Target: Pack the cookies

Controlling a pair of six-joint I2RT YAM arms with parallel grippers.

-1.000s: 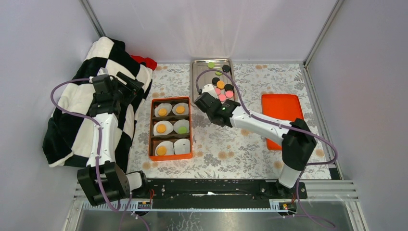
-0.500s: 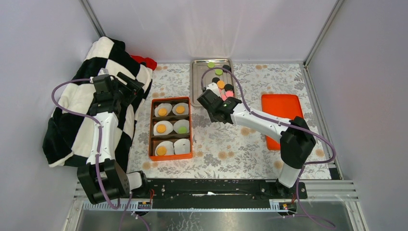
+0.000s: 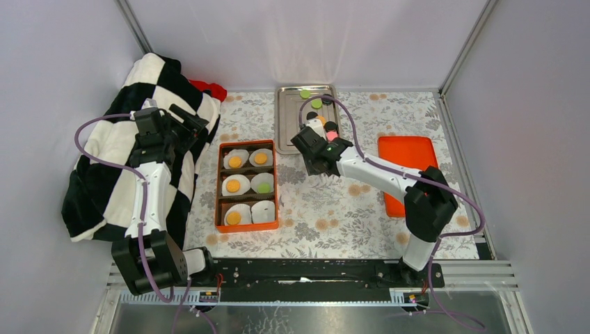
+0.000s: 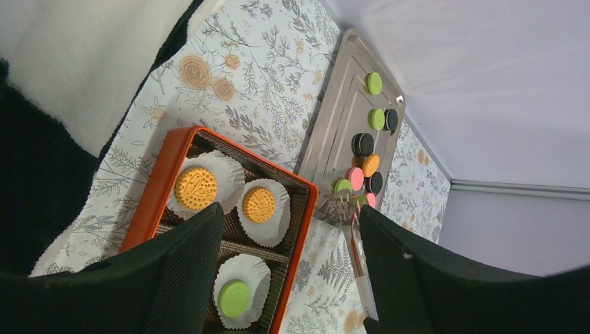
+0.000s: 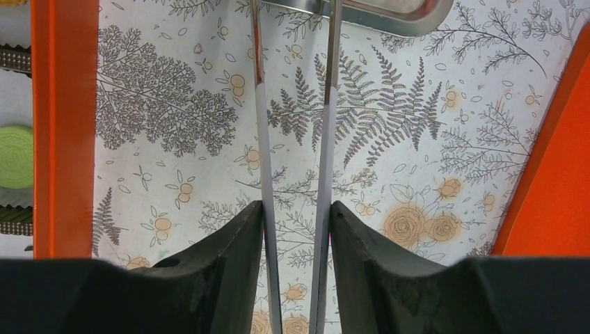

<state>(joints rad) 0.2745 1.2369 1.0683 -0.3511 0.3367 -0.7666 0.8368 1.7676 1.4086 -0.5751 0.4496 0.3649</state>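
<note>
Five liners in the orange box (image 3: 220, 188) are holding cookies (image 3: 235, 161); the lower-right liner (image 3: 264, 211) is waiting empty. My right gripper (image 5: 296, 209) is pinching tongs (image 5: 325, 139) at the steel tray (image 3: 289, 111), where more cookies are lying; left gripper (image 4: 289, 216) is hanging spread.

The metal blades (image 5: 259, 139) between the right fingers (image 5: 229, 271) leave the right wrist view at 12 o'clock, tips unseen. The steel tray (image 5: 389, 24) shows only a strip of rim there; the orange box (image 5: 66, 125) is cut off at 9 o'clock with half a green cookie (image 5: 15, 156), the flat orange piece (image 5: 556, 174) at 3 o'clock. From above, the right arm (image 3: 376, 172) covers the tray's 6 o'clock end and some of the cookies (image 3: 331, 126); a red thing (image 3: 209, 89) lies mostly hidden behind the checkered blanket (image 3: 118, 153).
</note>
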